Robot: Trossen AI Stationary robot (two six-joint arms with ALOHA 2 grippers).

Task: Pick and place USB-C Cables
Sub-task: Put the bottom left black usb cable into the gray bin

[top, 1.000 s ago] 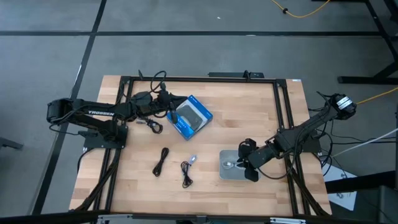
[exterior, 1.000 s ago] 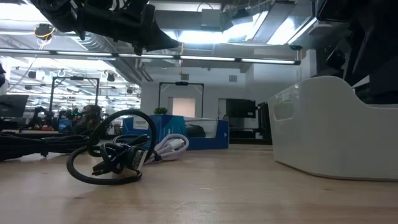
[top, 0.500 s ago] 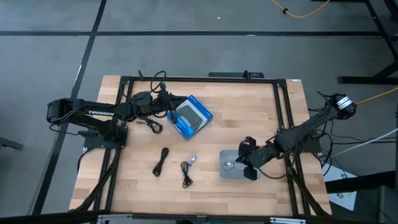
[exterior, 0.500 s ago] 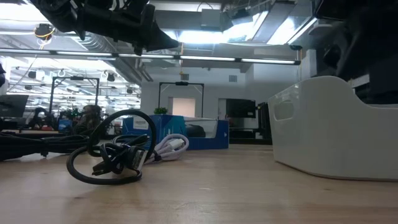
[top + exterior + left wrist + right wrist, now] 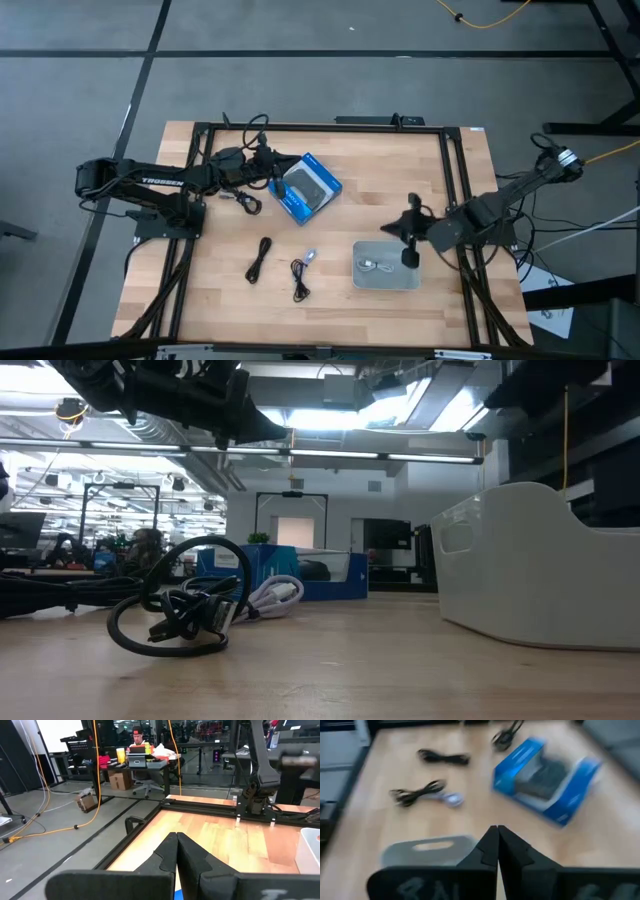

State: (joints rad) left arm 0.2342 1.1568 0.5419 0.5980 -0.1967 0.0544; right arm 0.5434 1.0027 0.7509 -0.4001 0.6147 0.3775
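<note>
Two black USB-C cable bundles (image 5: 260, 258) (image 5: 299, 277) lie on the near left of the table; the second has a whitish end. A third black bundle (image 5: 244, 200) lies by the left arm. A whitish-silver cable (image 5: 375, 265) rests inside the grey tray (image 5: 400, 280). My right gripper (image 5: 405, 240) is shut and hangs above the tray's far edge, holding nothing. In the right wrist view, its shut gripper (image 5: 496, 829) points over the tray (image 5: 425, 849) toward the cables (image 5: 417, 793). My left gripper (image 5: 272, 170) (image 5: 176, 836) waits, shut, beside the blue box (image 5: 308, 187).
The blue-and-black box lies on the far middle of the table, with the arms' own black wires (image 5: 250, 135) behind it. In the low view a black cable bundle (image 5: 185, 610) sits close to the camera, and the white tray wall (image 5: 540, 575) stands at the right.
My right gripper has risen off the tray and drawn back toward the table's far right. In the low view the dark arm above the tray wall has gone up but is still in sight. The whitish cable has stayed in the tray.
</note>
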